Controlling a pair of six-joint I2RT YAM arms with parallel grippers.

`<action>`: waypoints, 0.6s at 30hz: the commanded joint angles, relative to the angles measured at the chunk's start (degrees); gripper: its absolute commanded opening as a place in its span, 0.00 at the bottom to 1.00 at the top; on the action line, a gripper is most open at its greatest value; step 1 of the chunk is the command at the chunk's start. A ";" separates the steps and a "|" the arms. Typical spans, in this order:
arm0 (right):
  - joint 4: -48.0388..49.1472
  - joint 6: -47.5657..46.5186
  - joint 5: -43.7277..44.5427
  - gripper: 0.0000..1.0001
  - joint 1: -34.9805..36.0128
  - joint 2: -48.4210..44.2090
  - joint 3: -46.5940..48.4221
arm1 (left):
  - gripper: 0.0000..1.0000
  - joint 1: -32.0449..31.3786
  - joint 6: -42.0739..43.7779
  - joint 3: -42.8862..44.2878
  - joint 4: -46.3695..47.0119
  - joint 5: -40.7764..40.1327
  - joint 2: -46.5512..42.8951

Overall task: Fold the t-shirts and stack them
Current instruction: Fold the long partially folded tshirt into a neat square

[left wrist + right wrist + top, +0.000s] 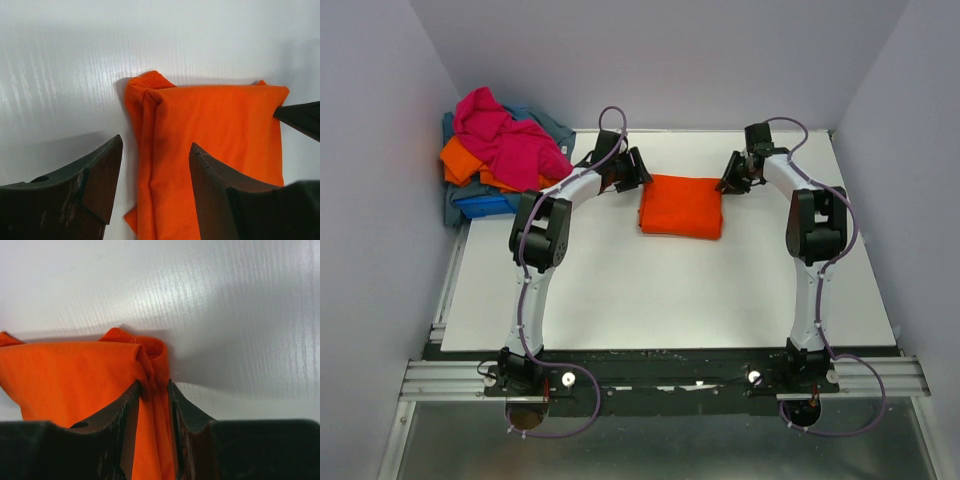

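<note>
A bright orange t-shirt (681,205) lies folded into a rectangle on the white table, at the middle towards the back. My left gripper (638,172) is at its left edge. In the left wrist view this gripper (155,145) is open, and its fingers straddle the shirt's folded edge (210,125) without closing on it. My right gripper (730,175) is at the shirt's right edge. In the right wrist view it (154,385) is partly open, its fingers either side of the orange shirt's folded edge.
A loose pile at the far left holds a magenta-pink shirt (505,140), another orange shirt (460,160), a royal blue one (480,205) and a grey-blue one (555,125). The pile hangs over the table's left edge by the wall. My right gripper's tip shows in the left wrist view (300,117).
</note>
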 commanded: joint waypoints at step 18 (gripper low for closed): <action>-2.62 0.25 -0.29 0.32 -0.37 3.08 3.97 | 0.51 -0.11 -1.14 3.41 1.04 -0.53 5.56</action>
